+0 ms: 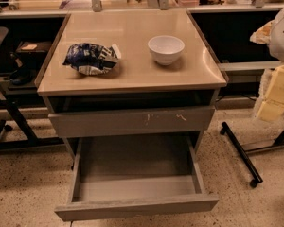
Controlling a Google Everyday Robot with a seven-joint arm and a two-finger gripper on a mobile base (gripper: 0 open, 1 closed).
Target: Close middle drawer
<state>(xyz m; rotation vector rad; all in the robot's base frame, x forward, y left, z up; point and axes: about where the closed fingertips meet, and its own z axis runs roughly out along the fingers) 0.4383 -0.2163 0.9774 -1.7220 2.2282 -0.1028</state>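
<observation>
The middle drawer [137,206] is pulled far out of the grey cabinet, low in the camera view. Its plain flat front faces me and its grey box interior is empty. Just above it sits another drawer front [132,122] with pale orange scratch marks, pushed in nearly flush. My gripper shows in this view. A white rounded shape [281,32] at the right edge is well away from the drawer, and it belongs to my arm.
On the beige cabinet top [132,74] lie a crumpled blue-and-white chip bag [91,58] and a white bowl [165,48]. A black wheeled stand leg [241,155] crosses the speckled floor at the right. The yellow blocks [277,93] above it are part of my gripper, and black frame legs [12,126] stand at the left.
</observation>
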